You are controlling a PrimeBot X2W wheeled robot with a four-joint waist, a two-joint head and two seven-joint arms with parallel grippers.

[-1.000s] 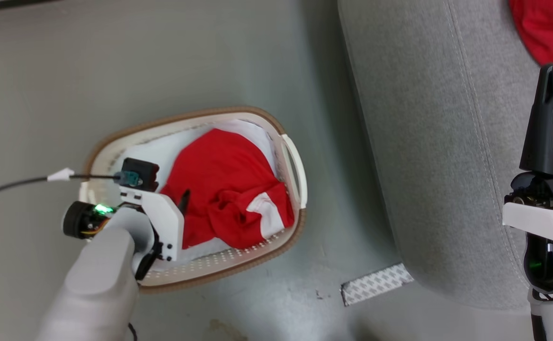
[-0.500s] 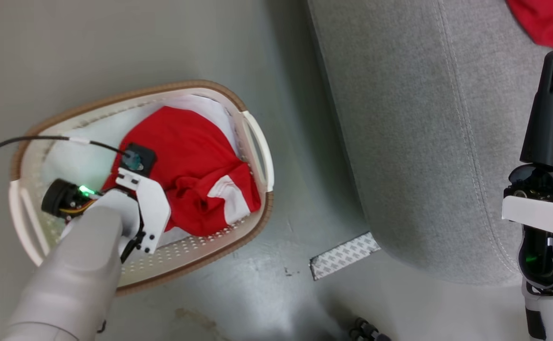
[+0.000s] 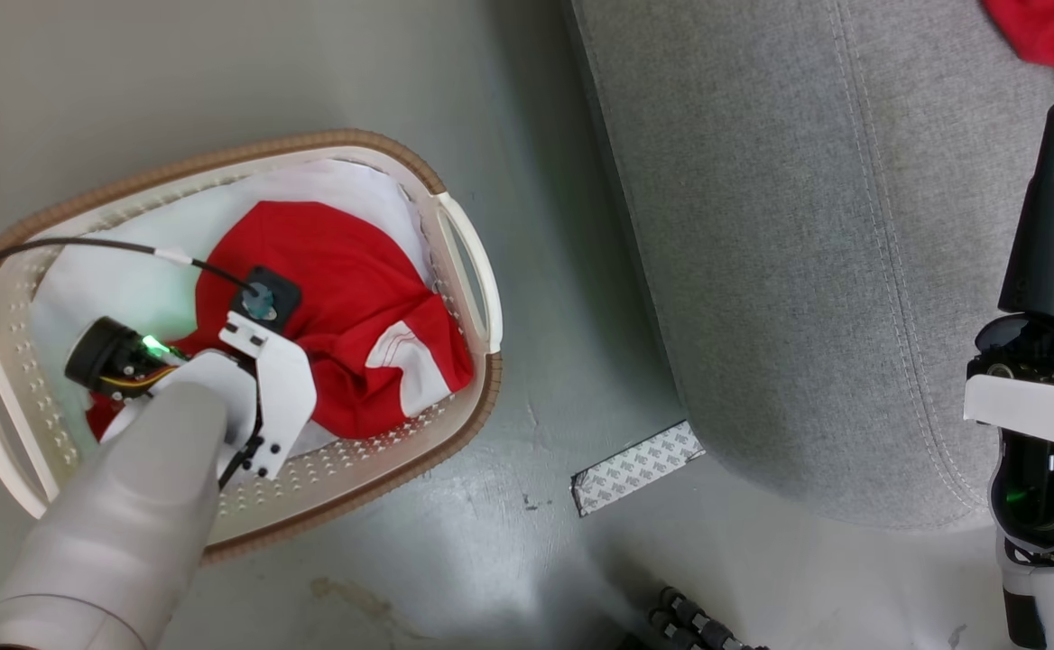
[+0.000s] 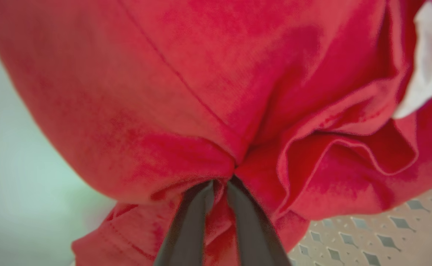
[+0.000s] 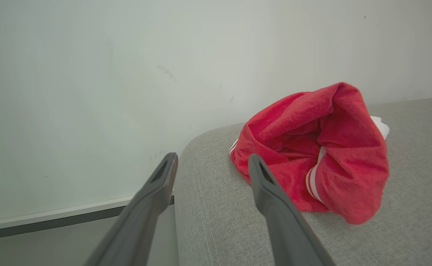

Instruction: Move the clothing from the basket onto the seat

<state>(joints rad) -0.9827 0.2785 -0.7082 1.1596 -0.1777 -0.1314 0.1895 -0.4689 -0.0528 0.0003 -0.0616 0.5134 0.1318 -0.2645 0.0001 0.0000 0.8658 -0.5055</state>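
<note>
Occupying the right of the head view, the grey seat [image 3: 807, 271] has one red garment [image 5: 312, 155] lying on it. On the floor [image 3: 220, 54] near it, the basket [image 3: 355, 465] holds red-and-white clothing [image 3: 337, 289]. The left gripper [image 4: 220, 181] is clenched on a pinched fold of that clothing. The right gripper [image 5: 212, 157] hangs over the seat, fingers spread, empty.

Overhead head, nearer wrists (basket [image 3: 374, 456] shared)
</note>
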